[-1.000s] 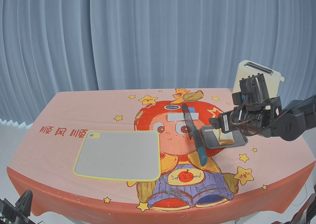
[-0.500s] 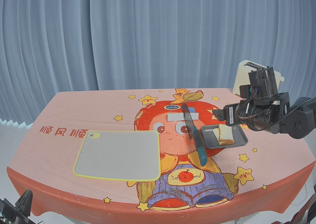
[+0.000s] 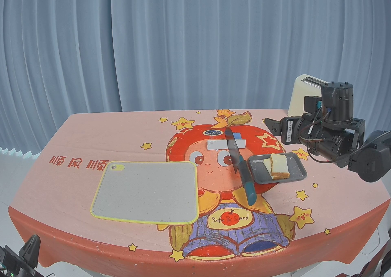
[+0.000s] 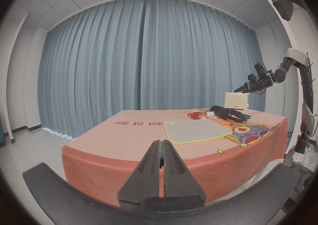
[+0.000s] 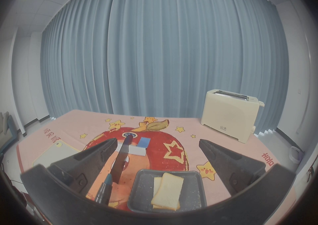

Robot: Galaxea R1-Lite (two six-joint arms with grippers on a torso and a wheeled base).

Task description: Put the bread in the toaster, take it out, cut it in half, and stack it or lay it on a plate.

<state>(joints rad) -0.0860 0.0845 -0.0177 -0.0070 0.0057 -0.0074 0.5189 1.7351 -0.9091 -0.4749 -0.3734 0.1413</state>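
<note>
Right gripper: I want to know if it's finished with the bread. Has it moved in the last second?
Yes. The right gripper has risen off the tray and drawn back toward the toaster; the bread lies on the tray.

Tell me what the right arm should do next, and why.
Probably draw the right pincer back to rest: it hangs open and empty, clear of the plate, where two bread pieces already lie stacked, so nothing seems left to do.
</note>
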